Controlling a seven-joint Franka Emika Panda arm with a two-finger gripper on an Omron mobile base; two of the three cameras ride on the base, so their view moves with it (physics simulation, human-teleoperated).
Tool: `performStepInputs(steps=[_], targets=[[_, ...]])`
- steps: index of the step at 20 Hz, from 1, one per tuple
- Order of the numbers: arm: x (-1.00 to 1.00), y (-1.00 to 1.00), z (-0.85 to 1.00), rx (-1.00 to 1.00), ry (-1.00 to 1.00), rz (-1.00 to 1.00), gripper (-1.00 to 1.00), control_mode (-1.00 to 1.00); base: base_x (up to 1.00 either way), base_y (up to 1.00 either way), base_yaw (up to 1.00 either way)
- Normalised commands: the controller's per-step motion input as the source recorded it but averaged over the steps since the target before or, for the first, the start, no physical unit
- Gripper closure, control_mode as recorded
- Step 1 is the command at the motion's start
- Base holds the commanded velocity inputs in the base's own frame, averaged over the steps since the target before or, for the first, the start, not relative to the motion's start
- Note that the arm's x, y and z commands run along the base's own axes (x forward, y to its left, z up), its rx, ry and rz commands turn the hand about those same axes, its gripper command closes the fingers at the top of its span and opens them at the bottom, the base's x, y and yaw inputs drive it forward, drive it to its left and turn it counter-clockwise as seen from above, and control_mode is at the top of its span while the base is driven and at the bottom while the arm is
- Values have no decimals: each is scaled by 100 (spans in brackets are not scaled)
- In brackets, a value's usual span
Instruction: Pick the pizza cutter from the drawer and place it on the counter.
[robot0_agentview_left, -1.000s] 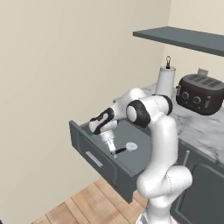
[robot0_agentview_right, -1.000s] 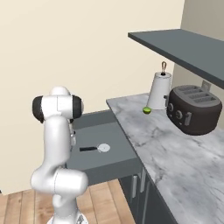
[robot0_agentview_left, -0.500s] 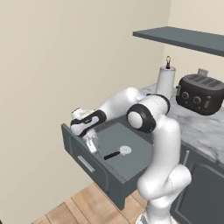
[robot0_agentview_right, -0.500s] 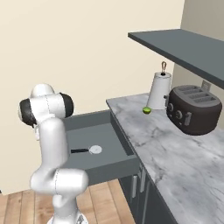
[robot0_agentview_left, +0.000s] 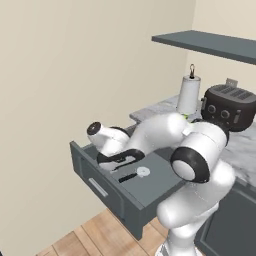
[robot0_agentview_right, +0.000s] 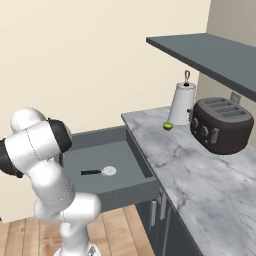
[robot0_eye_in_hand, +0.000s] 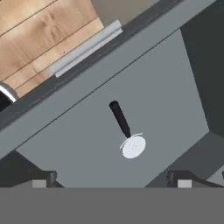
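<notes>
We record the drawer (robot0_agentview_right: 107, 172) pulled fully open, its front toward the wood floor (robot0_agentview_left: 90, 235). The pizza cutter (robot0_agentview_right: 100, 171) lies flat on the drawer bottom, near the middle, touching nothing else. In the right base view its black handle points toward the arm side and its disc blade toward the surface (robot0_agentview_right: 200, 170).

Left base view: the pincer (robot0_agentview_left: 120, 159) hangs over the open drawer (robot0_agentview_left: 150, 190), above and just to the handle side of the pizza cutter (robot0_agentview_left: 136, 174), apart from it. From here we cannot read the gap between the fingers.

Hand view: the camera looks straight down into the drawer (robot0_eye_in_hand: 78, 144). The pizza cutter (robot0_eye_in_hand: 127, 131) sits centred between the two fingertips (robot0_eye_in_hand: 43, 178), which stand far apart at the lower corners, so we log the pincer as wide and holding nothing. The silver bar handle (robot0_eye_in_hand: 83, 48) on the drawer front and the floor boards (robot0_eye_in_hand: 39, 35) beyond it appear at the top, a detail the right base view hides behind the drawer wall.

Right base view, surface: a small green ball (robot0_agentview_right: 168, 126) just beside a white paper towel holder (robot0_agentview_right: 181, 104), and a dark toaster (robot0_agentview_right: 220, 125) next to that, under the wall shelf (robot0_agentview_right: 210, 52). The arm's upper links cover the drawer's left end here.
</notes>
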Motion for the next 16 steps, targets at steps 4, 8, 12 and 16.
performStepInputs(steps=[4,8,12,16], targets=[[35,-70,100,33,-12,25,-100,-100,0,0,0],[31,-52,100,36,17,33,-100,-100,0,0,0],[29,-14,41,29,41,45,-100,-100,0,0,0],[9,-17,-28,6,29,44,-100,-100,0,0,0]])
